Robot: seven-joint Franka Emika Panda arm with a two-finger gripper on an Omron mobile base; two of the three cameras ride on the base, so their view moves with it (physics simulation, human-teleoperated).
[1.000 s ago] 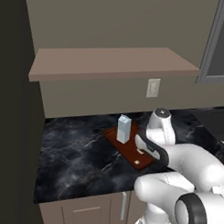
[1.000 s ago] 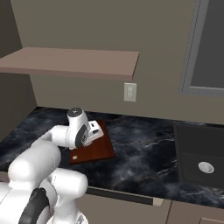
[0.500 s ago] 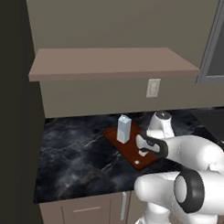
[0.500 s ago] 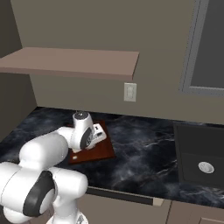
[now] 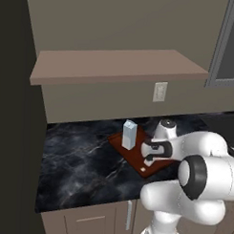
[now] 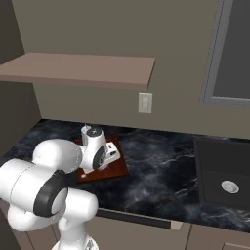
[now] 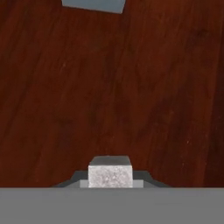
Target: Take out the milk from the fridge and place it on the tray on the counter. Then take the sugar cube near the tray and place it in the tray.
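My gripper [image 7: 110, 177] is shut on the sugar cube [image 7: 110, 171], a small white block between the dark fingertips [image 7: 146, 178]. Reddish-brown wood of the tray [image 7: 131, 96] lies close below the cube. The base of the milk [image 7: 94, 5] shows at the top edge of the hand view. In the base views, the milk [image 5: 129, 134] stands upright on the tray's [image 5: 133, 156] far corner, and my hand [image 5: 155, 153] hangs low over the tray's middle. The tray [image 6: 116, 168] rests on the black counter [image 6: 161, 166]. From the right, the wrist covers most of the milk [image 6: 86, 130].
A brown shelf [image 5: 120, 64] overhangs the counter [image 5: 79, 160], with a wall outlet [image 5: 160, 91] beneath it. A sink [image 6: 223, 176] is set into the counter at the right. The fridge's black side [image 5: 13, 134] bounds the left. My own arm bulks in front.
The arm's elbow has swung outward and the hand has settled a little lower over the tray. The cube stays held and the milk has not moved.
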